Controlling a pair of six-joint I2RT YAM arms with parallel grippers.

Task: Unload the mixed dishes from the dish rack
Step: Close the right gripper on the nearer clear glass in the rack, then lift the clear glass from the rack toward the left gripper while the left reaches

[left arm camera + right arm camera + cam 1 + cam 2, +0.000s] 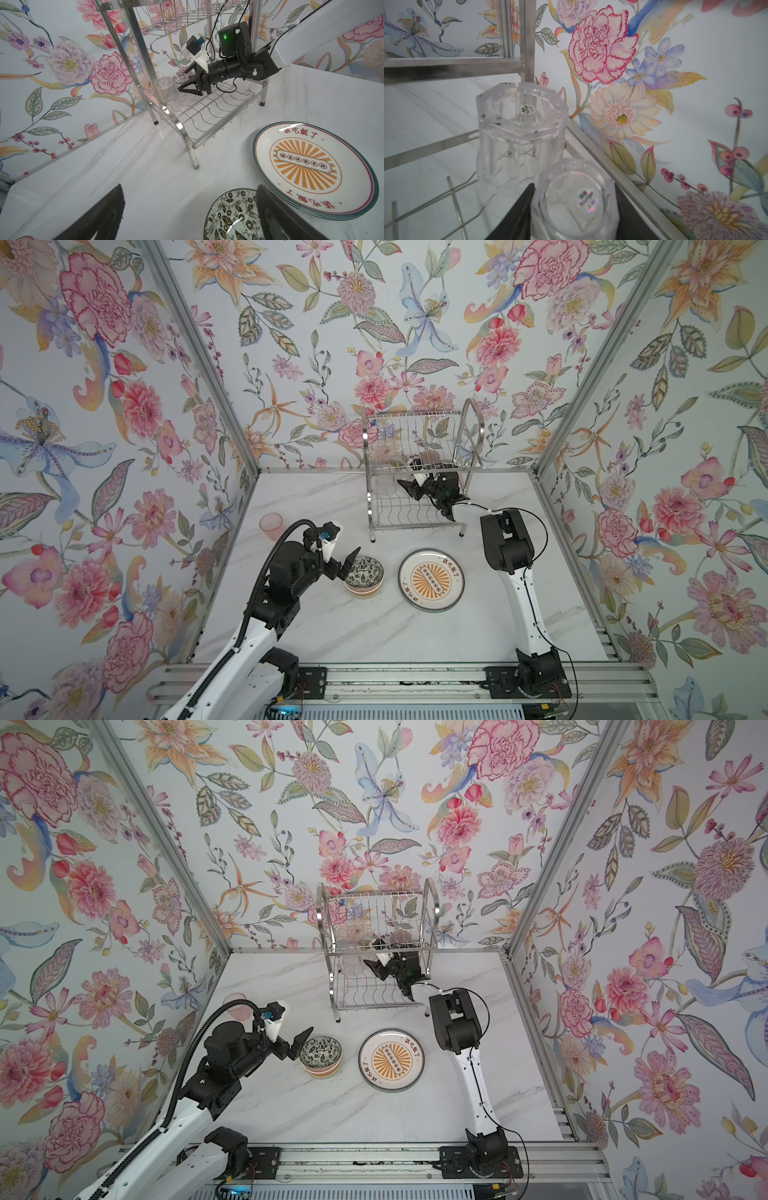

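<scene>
You're on the clear cups. Your right gripper (180, 81) straddles the nearer cup (575, 199) at the 9 o'clock end of the dish rack (365, 448), lower shelf; whether it grips yet, I can't tell. Next, pinch gently and lift clear of the wires. Your left gripper (349, 564) gapes wide, empty.

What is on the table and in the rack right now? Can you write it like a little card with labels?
Dish rack: two upside-down cups on the lower shelf
Right gripper: inside the rack, jaws either side of one clear cup; grip unclear
Other clear cup: beside it
Left gripper: open, empty, beside the patterned bowl
Table: bowl, stacked plates, pink cup
</scene>
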